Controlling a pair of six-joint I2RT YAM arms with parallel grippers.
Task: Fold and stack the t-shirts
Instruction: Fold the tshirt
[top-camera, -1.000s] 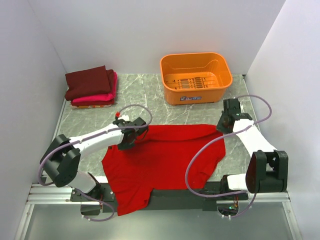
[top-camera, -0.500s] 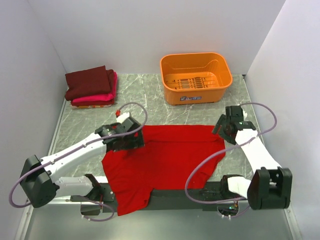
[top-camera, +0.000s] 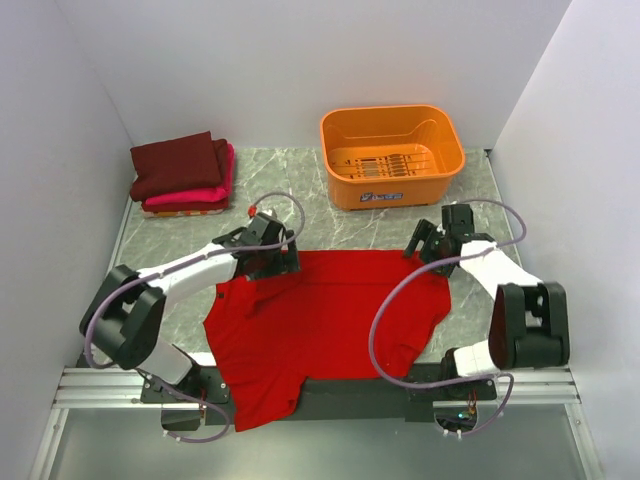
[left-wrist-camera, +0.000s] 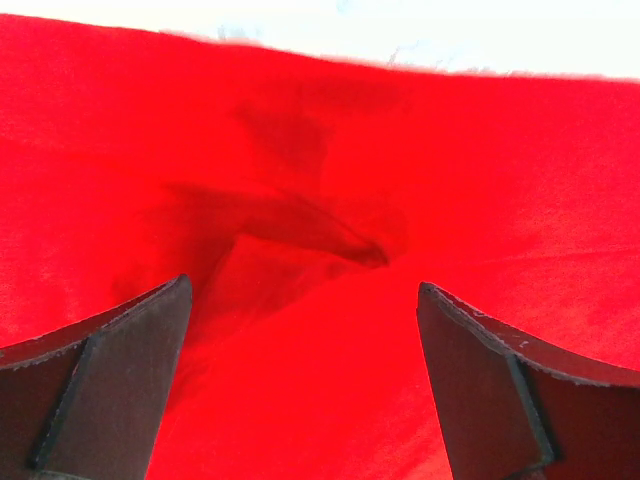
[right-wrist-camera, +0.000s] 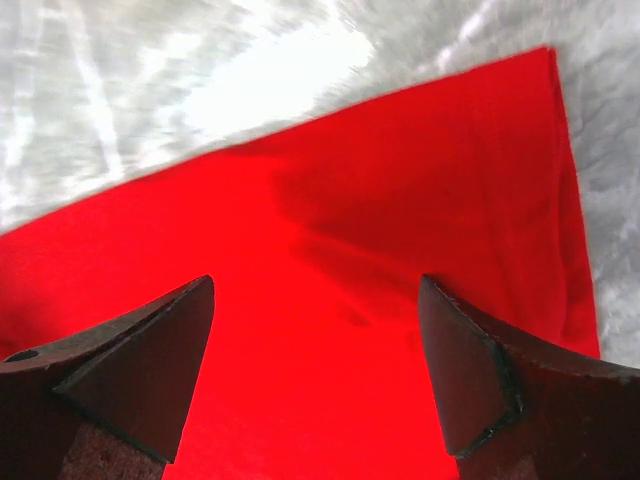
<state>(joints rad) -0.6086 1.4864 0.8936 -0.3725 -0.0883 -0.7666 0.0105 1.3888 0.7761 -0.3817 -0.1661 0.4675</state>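
Left fingers (left-wrist-camera: 100, 385) spread wide over red t-shirt (top-camera: 320, 320), right fingers (right-wrist-camera: 125, 350) likewise, orange basket (top-camera: 345, 190) behind, slotted floor visible

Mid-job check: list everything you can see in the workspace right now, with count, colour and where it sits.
red t-shirt: 1, bright red, spread out across the near middle of the table.
maroon t-shirt: 1, dark maroon, folded, top of the stack at the far left corner.
pink t-shirt: 1, hot pink, folded, directly under the maroon one.
basket: 1, orange plastic, far side, right of centre, no cloth inside.
table: 1, grey marble pattern.
left gripper: 1, dark, open, over the red shirt's far left edge.
right gripper: 1, dark, open, over its far right corner.
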